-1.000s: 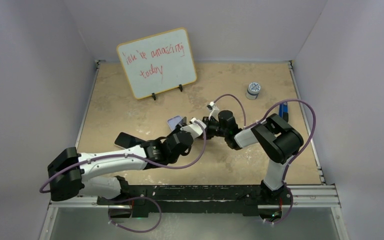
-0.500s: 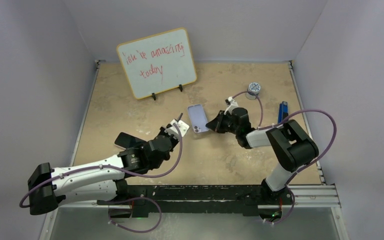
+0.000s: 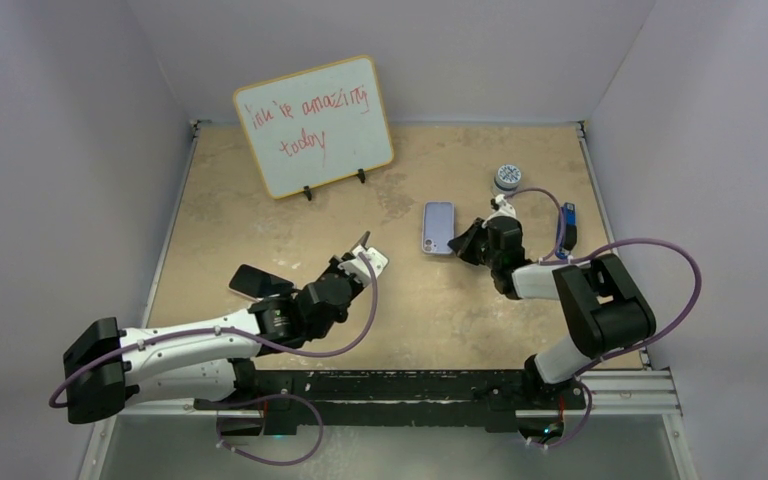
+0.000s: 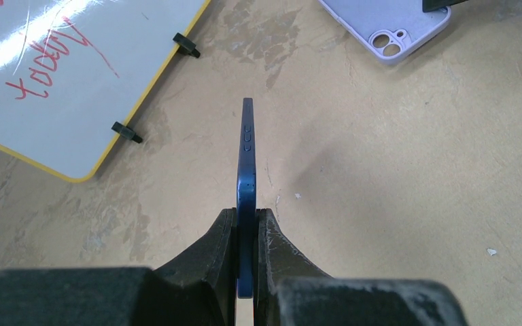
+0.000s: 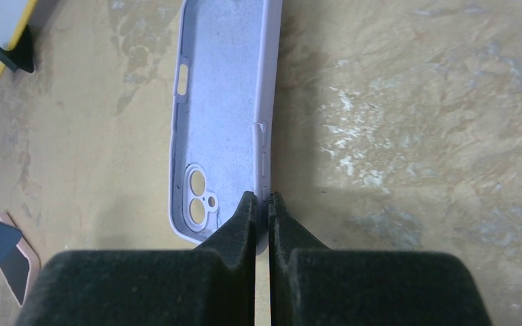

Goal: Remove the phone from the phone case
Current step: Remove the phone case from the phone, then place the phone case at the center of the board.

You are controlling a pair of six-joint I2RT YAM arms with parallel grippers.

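The left gripper (image 4: pixel 247 216) is clamped on the blue phone (image 4: pixel 247 149), held edge-on above the table (image 4: pixel 394 204). The right gripper (image 5: pixel 262 202) pinches a side wall of the lilac phone case (image 5: pixel 221 102), apart from the phone.

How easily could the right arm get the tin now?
Probably not yet: the right gripper is shut on the case. The tin stands just beyond it, bare table between, so likely yes once the case is released.

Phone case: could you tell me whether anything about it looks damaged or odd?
Nothing stands out: the phone case is empty and looks intact, its side wall pinched in the right claw; the left claw holds the phone.
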